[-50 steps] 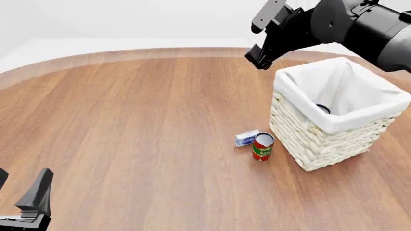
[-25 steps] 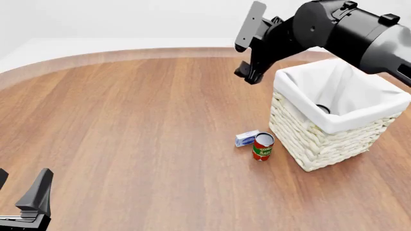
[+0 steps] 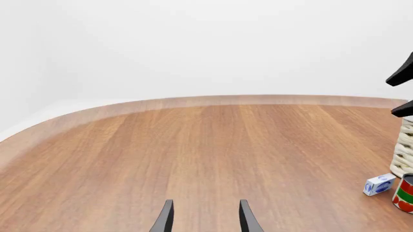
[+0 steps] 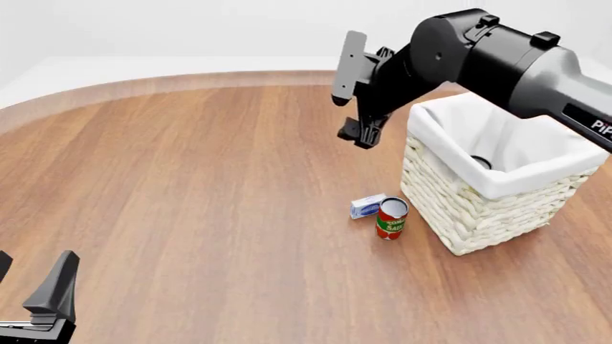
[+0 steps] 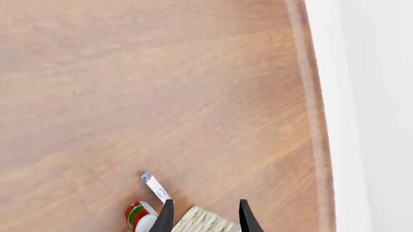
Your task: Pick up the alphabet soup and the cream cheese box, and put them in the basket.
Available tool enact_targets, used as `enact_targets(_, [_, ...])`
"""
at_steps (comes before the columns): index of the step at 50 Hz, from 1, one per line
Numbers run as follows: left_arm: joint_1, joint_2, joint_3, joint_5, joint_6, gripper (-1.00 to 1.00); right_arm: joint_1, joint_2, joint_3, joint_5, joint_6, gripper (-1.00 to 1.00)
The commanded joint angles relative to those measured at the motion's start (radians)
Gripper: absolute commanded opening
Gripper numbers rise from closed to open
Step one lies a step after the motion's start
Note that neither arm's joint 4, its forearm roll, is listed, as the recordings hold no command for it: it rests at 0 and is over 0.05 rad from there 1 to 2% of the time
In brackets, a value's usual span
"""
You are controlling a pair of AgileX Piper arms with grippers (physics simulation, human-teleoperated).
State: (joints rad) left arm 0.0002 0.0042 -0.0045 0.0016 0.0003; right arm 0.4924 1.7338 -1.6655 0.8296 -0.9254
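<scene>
Over table (image 4: 191, 179), right hand (image 4: 351, 100) has swung left — empty, open.

My front camera looks forward and down over the round wooden tabletop (image 4: 191, 179). My left wrist camera sits low near its near edge; my right wrist camera hangs high, facing down. All share the small white-and-blue box (image 4: 367, 206) (image 3: 378, 184) (image 5: 154, 186).
</scene>
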Motion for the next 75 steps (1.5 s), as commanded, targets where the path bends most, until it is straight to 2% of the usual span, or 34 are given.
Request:
enact_targets(1, [0.0,0.0,0.0,0.0,0.0,1.0,0.02,0.035,-0.028,0.054,-0.024,1.0])
enact_targets(12, [0.0,0.0,0.0,0.0,0.0,1.0,0.054,0.064,-0.038,0.109,-0.001,1.0])
enact_targets(31, [0.0,0.0,0.0,0.0,0.0,1.0,0.046,0.091,-0.058,0.15,-0.016,1.0])
enact_targets(52, [0.0,0.0,0.0,0.0,0.0,1.0,0.045,0.128,-0.041,0.18,-0.048,1.0])
enact_targets(56, [0.0,0.0,0.0,0.0,0.0,1.0,0.022,0.145,-0.02,0.16,-0.082,1.0])
enact_targets(68, [0.0,0.0,0.0,0.0,0.0,1.0,0.021,0.185,-0.032,0.159,-0.083,1.0])
enact_targets(75, [-0.001,0.002,0.001,-0.003,0.007,1.0,0.004,0.193,-0.024,0.155,-0.105,1.0])
